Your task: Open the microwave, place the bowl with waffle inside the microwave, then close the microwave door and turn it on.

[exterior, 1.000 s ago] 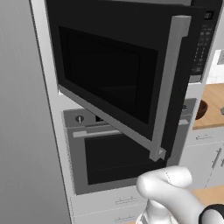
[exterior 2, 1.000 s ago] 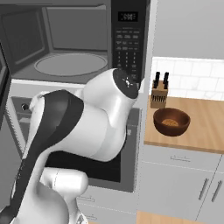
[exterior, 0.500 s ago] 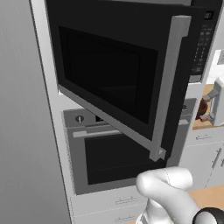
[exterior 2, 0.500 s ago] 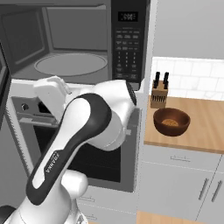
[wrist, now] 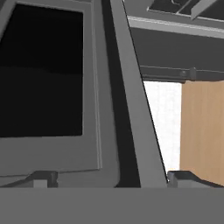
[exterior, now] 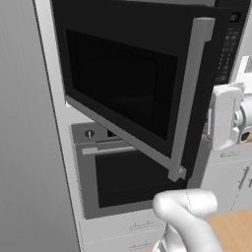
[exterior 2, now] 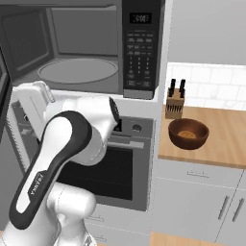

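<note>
While my claw (wrist: 105, 179) stands wide with nothing between its tips, the microwave door (exterior: 123, 83) hangs swung open. The microwave (exterior 2: 86, 48) shows its pale turntable (exterior 2: 78, 70) bare. The bowl (exterior 2: 188, 134) sits on the counter (exterior 2: 226, 139) near its left edge, just in front of the knife block (exterior 2: 175, 100).

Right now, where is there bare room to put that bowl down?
The microwave stands open, its pale turntable bare. Wooden counter is free right of the bowl; behind the bowl, the knife block crowds it.
</note>
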